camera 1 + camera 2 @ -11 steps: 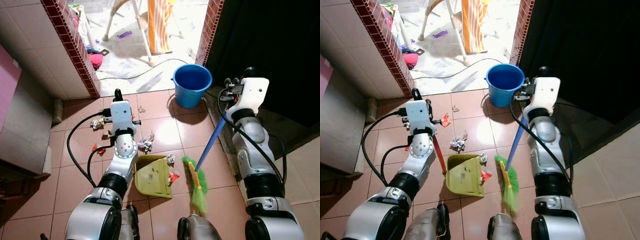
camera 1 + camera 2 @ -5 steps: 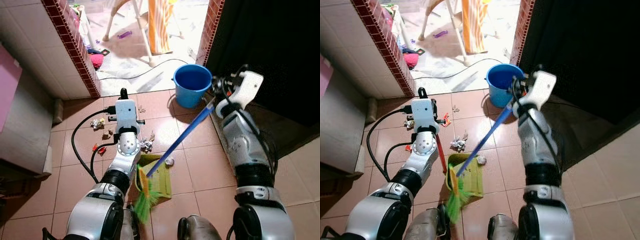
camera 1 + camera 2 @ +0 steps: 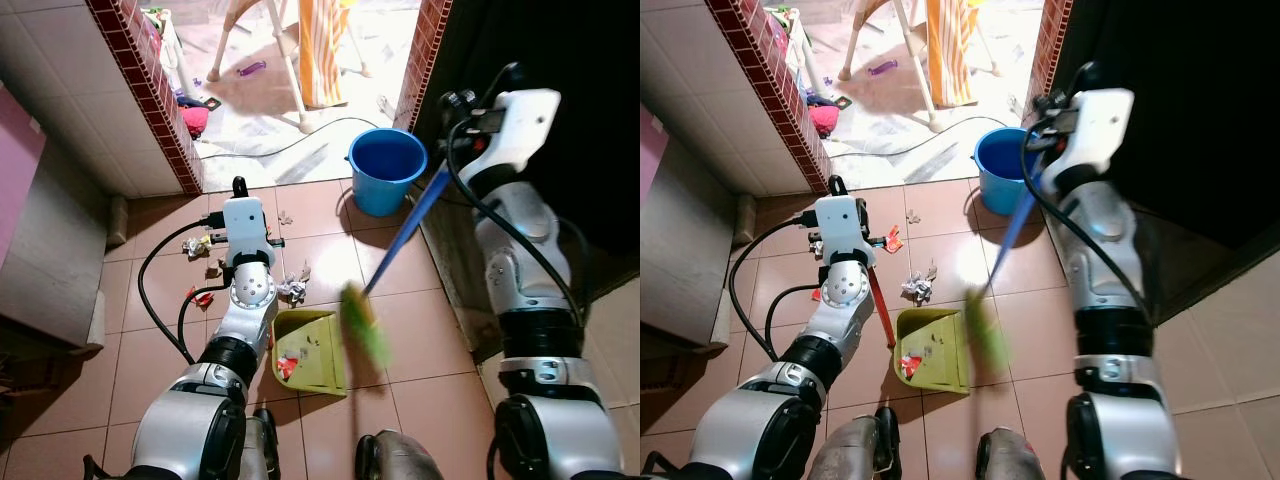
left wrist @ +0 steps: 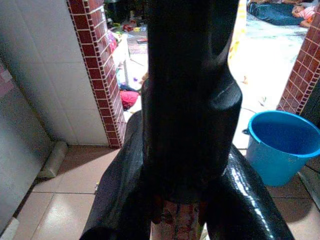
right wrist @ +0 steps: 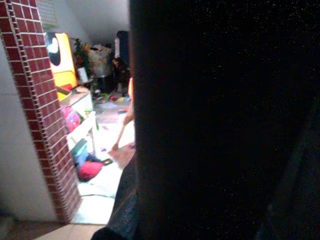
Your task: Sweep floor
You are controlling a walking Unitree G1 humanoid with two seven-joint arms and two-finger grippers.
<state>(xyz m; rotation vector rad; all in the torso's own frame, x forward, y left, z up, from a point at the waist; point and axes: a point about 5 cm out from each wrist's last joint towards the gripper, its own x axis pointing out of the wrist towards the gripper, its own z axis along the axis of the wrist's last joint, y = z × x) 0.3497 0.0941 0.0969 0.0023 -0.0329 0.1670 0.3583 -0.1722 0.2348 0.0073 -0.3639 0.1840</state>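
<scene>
Sweeping litter into the dustpan

Right gripper [image 3: 455, 105] closed on blue broom [image 3: 400, 235], bristles right of the green dustpan [image 3: 310, 350]; left gripper [image 3: 237, 190] clamps its red handle. Next: stroke the far paper scraps [image 3: 293, 290] nearer.

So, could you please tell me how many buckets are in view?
1. The blue bucket stands on the tiled floor by the doorway, ahead of the dustpan and beside the broom handle. Others may be hidden behind the walls.
</scene>
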